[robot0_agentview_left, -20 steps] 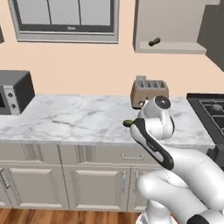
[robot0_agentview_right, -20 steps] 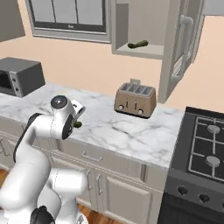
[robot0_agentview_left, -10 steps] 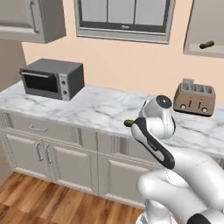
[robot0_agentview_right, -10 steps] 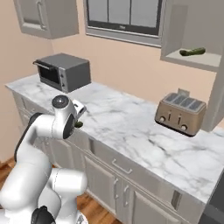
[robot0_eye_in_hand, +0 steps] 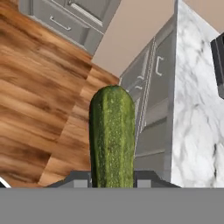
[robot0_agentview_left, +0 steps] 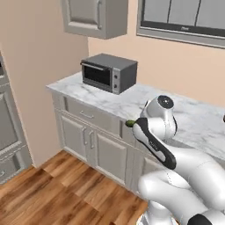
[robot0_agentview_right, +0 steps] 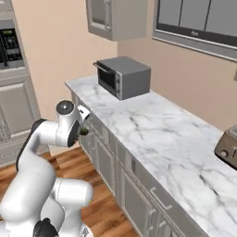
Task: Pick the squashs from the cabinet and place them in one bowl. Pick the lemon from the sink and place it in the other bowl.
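Squash [robot0_eye_in_hand: 112, 135] is held tight between the closed-in jaws of the gripper [robot0_eye_in_hand: 112, 178], out in front of the counter [robot0_agentview_left: 132, 101], over the wood floor [robot0_eye_in_hand: 39, 87]. One squash is picked, but it is not yet put in a bowl. Farther back on the counter, a toaster oven [robot0_agentview_left: 110, 72] is seen. Still left, by the look of it: the other squash and the lemon.

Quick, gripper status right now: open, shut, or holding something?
Gripper: shut on a squash, which sticks out past the fingertips over the wooden floor.
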